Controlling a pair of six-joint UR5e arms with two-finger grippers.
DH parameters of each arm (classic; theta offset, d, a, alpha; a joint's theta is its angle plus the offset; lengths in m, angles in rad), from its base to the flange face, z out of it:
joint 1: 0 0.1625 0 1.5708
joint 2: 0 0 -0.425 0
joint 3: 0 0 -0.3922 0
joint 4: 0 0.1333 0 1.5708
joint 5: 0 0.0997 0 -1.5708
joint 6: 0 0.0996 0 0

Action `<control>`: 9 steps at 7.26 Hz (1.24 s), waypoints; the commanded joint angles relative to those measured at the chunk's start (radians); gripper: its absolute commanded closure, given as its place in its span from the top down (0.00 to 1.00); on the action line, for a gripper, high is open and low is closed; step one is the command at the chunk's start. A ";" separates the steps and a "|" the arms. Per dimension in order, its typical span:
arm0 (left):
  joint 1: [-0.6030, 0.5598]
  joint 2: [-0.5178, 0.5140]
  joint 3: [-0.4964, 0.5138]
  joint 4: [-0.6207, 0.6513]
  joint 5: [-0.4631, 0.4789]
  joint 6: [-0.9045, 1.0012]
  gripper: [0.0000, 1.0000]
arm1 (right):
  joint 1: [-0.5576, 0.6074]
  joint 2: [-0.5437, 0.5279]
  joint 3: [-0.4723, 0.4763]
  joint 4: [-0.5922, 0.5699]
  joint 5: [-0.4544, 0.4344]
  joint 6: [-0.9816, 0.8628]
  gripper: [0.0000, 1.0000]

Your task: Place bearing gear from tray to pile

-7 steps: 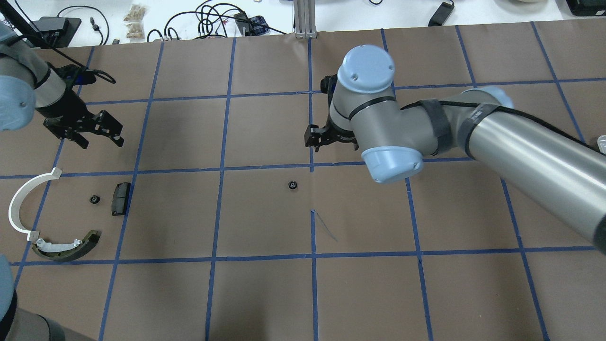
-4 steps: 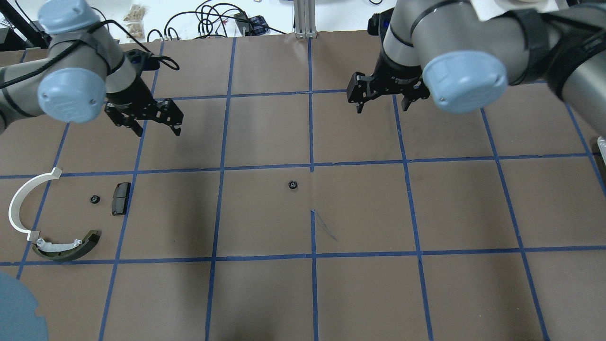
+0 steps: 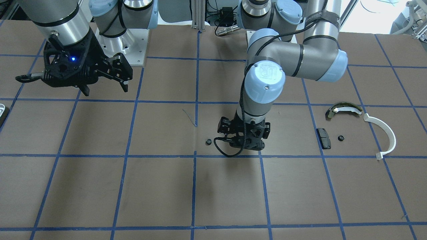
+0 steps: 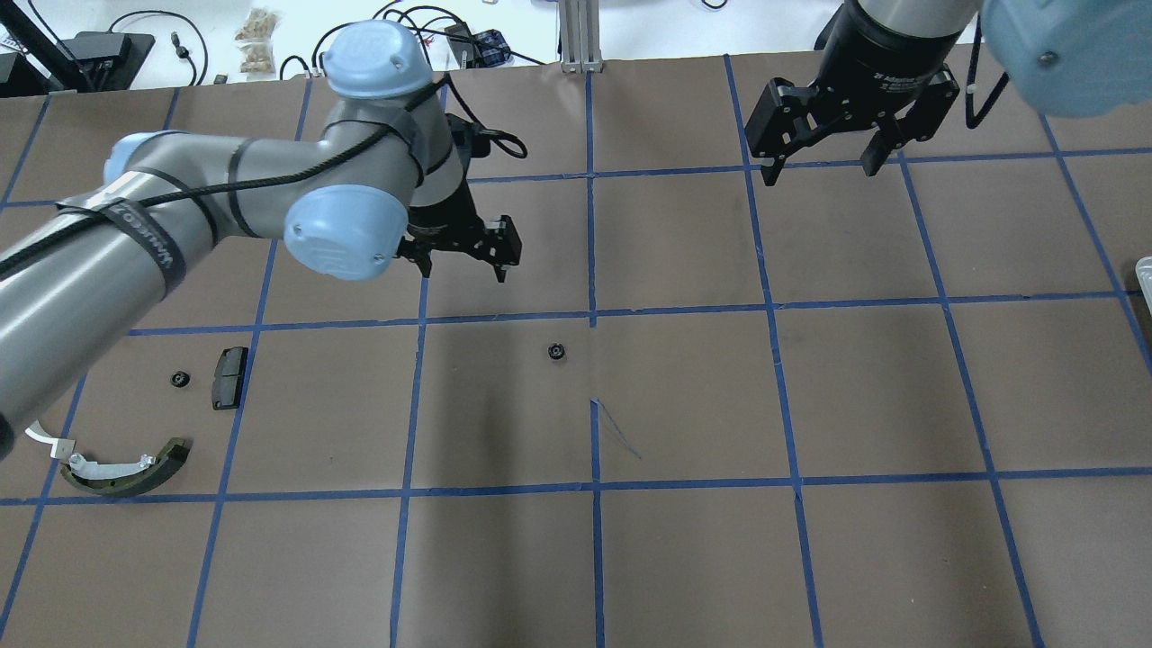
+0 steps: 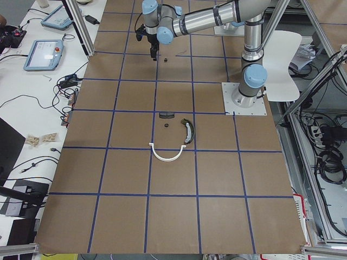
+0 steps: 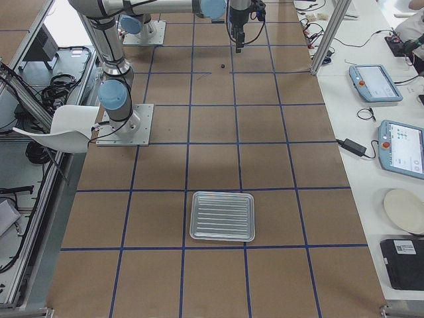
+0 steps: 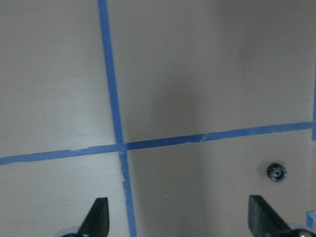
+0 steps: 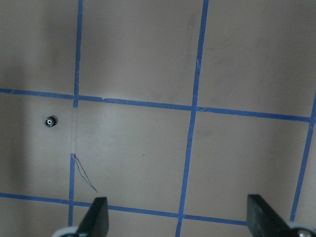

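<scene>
The bearing gear (image 4: 556, 351) is a small black toothed ring lying alone on the brown paper near the table's middle; it also shows in the front view (image 3: 208, 142) and the left wrist view (image 7: 276, 172). My left gripper (image 4: 464, 270) is open and empty, above the table just to the gear's left. My right gripper (image 4: 819, 171) is open and empty, high at the back right. The pile sits at the far left: an olive-and-white shoe (image 4: 126, 468), a black pad (image 4: 228, 377), a second small gear (image 4: 179, 379) and a white half-ring (image 3: 387, 131), the half-ring mostly hidden under my left arm in the overhead view.
The ribbed metal tray (image 6: 222, 216) lies at the table's right end and looks empty. A thin loose thread (image 4: 617, 430) lies near the gear. Cables and devices line the white bench behind the table.
My left arm swung from the pile side to the centre, close to the gear. My right arm drew back from the centre to the back right. The gear has not moved.
</scene>
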 commanded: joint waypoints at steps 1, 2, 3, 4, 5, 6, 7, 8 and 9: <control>-0.082 -0.012 -0.079 0.082 0.000 -0.047 1.00 | -0.018 -0.018 0.017 0.008 -0.053 -0.015 1.00; -0.091 -0.015 -0.154 0.217 0.001 -0.047 1.00 | -0.018 -0.015 0.018 -0.006 -0.081 -0.009 1.00; -0.091 -0.024 -0.226 0.315 0.000 -0.047 1.00 | -0.022 -0.016 0.018 -0.009 -0.075 0.005 1.00; -0.091 -0.030 -0.240 0.330 -0.005 -0.047 1.00 | -0.021 -0.013 0.018 -0.010 -0.066 0.006 1.00; -0.093 -0.035 -0.241 0.331 -0.009 -0.044 1.00 | -0.028 -0.019 0.017 -0.010 -0.067 0.006 1.00; -0.093 -0.050 -0.237 0.334 -0.012 -0.045 1.00 | -0.032 -0.018 0.017 -0.013 -0.064 0.008 1.00; -0.093 -0.067 -0.236 0.385 -0.014 -0.050 1.00 | -0.036 -0.018 0.017 -0.048 -0.070 0.008 1.00; -0.096 -0.084 -0.236 0.437 -0.014 -0.059 0.98 | -0.039 -0.019 0.017 -0.061 -0.070 0.008 1.00; -0.108 -0.098 -0.234 0.460 -0.014 -0.059 0.98 | -0.032 -0.019 0.017 -0.069 -0.064 0.008 1.00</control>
